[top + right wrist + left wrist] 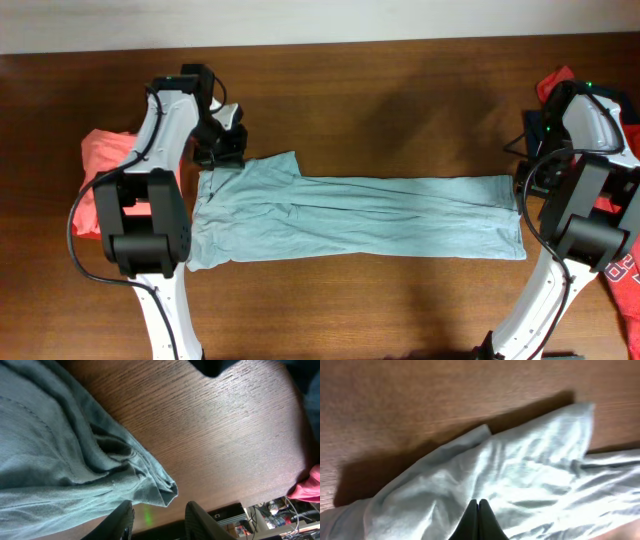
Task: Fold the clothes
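At L end of grey-blue tee (350, 215), L pincer (478, 510) shut above cloth, R pincer (157, 522) spread, wrist cam only

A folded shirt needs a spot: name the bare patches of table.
Free: the strip of table beyond the grey shirt, and the one on its near side. Crowded: the left end, with the coral shirt; the right end, with the red shirt.

place: robotics lab bench | evidence: white-and-black left arm (150, 215) and right arm (585, 220) at wood-grain table (400, 90) | black cable (75, 235) looping loose | cluttered electronics (270, 515) past table edge
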You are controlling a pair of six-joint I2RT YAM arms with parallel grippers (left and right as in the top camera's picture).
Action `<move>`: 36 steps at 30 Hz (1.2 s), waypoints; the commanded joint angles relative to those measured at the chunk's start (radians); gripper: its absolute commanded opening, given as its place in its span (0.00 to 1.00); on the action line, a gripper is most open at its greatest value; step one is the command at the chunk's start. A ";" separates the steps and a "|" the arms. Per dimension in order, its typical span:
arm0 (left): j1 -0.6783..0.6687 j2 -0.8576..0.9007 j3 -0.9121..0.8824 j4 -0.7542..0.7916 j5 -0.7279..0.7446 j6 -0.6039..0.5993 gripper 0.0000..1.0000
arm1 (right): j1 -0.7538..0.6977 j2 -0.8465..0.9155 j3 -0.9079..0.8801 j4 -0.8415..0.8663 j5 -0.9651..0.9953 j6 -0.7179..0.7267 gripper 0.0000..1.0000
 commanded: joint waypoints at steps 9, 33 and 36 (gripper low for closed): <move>0.001 0.009 0.031 0.011 -0.065 0.037 0.37 | -0.001 -0.002 -0.005 -0.001 0.001 0.015 0.39; -0.058 0.090 0.023 0.046 -0.108 0.038 0.25 | -0.001 -0.002 -0.005 -0.004 0.001 0.015 0.39; -0.058 0.090 0.023 0.054 -0.165 0.037 0.29 | -0.001 -0.002 -0.005 -0.003 0.001 0.015 0.38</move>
